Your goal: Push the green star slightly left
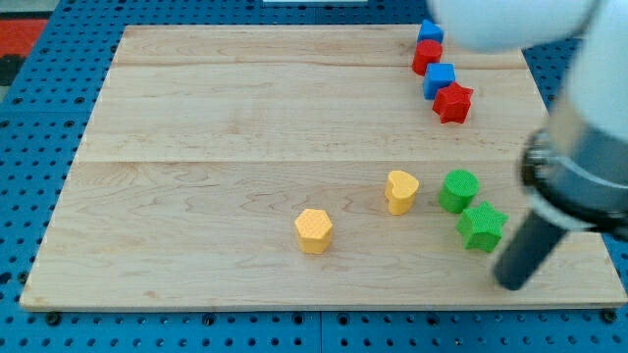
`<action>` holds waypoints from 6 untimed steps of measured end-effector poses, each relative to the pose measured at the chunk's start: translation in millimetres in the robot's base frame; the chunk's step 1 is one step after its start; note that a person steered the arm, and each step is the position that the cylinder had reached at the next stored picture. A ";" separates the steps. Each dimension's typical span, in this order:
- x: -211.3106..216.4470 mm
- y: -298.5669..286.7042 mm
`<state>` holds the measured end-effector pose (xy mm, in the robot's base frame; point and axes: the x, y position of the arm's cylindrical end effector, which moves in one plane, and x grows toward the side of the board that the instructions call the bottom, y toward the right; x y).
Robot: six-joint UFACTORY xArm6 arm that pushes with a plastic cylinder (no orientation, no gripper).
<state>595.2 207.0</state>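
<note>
My tip (510,282), blurred, sits just right of green star (482,226).

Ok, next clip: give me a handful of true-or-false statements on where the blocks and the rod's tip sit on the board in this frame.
1. My tip sits at the view's lower right of the green star. True.
2. The green star lies above the green cylinder in the view. False: it lies below it, slightly to the view's right.
3. The yellow heart is at the view's left of the green cylinder. True.
4. The red and blue blocks cluster at the view's bottom left. False: the red star and its neighbours sit at the view's top right.
5. The yellow hexagon touches the yellow heart. False: they are apart.
</note>
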 end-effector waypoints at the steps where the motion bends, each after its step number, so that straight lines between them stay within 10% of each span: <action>1: -21.6 59.2; 3: -61.6 69.5; 6: -47.2 -85.1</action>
